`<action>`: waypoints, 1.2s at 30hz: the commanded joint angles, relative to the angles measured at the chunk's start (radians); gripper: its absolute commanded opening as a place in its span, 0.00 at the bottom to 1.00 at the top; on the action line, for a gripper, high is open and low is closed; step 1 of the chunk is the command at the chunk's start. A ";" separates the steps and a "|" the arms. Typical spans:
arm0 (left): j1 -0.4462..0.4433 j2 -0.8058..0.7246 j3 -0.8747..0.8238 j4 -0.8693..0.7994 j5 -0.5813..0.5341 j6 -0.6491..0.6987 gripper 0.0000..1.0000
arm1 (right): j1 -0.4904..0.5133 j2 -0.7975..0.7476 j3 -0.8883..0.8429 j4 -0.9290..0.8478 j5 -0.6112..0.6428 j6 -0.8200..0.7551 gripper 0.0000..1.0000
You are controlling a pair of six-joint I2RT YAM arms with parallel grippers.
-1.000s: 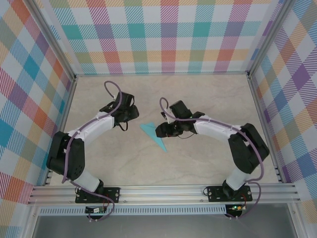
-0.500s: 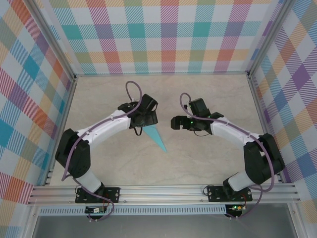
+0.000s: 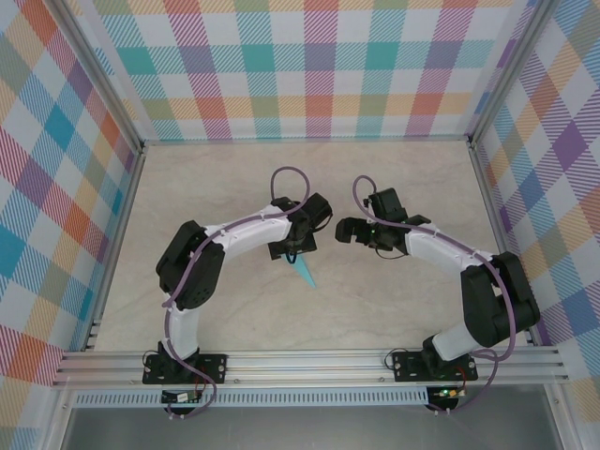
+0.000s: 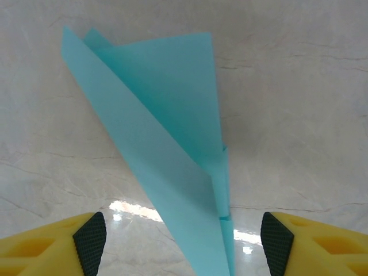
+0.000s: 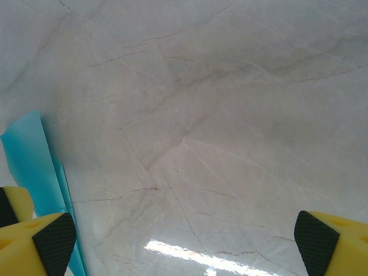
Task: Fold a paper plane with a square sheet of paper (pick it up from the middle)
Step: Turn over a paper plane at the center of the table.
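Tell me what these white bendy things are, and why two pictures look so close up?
Those are two robot arms, bolted at the near edge of a table. The wide picture comes from a camera above them: left arm on the left, right arm on the right. The two close-ups come from small cameras on the wrists, so you see each arm's yellow fingers with black pads: the left fingers and the right fingers. The turquoise pointy thing is a folded paper plane lying on the table. The left fingers are wide open on either side of it, not squeezing. The right fingers are open too, holding nothing.
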 commanded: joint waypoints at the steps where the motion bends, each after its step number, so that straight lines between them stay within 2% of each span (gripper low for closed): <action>1: -0.009 0.009 0.027 -0.066 -0.005 -0.020 0.69 | -0.006 0.003 -0.004 0.024 -0.036 0.015 1.00; 7: -0.008 0.013 0.027 -0.077 -0.006 -0.029 0.62 | -0.008 0.012 0.001 0.019 -0.048 0.015 1.00; 18: -0.005 0.076 0.070 -0.084 -0.008 -0.007 0.61 | -0.008 0.012 0.009 0.005 -0.049 0.010 1.00; 36: -0.002 0.011 0.014 -0.057 -0.055 -0.062 0.35 | -0.007 0.038 0.029 -0.018 -0.053 0.010 1.00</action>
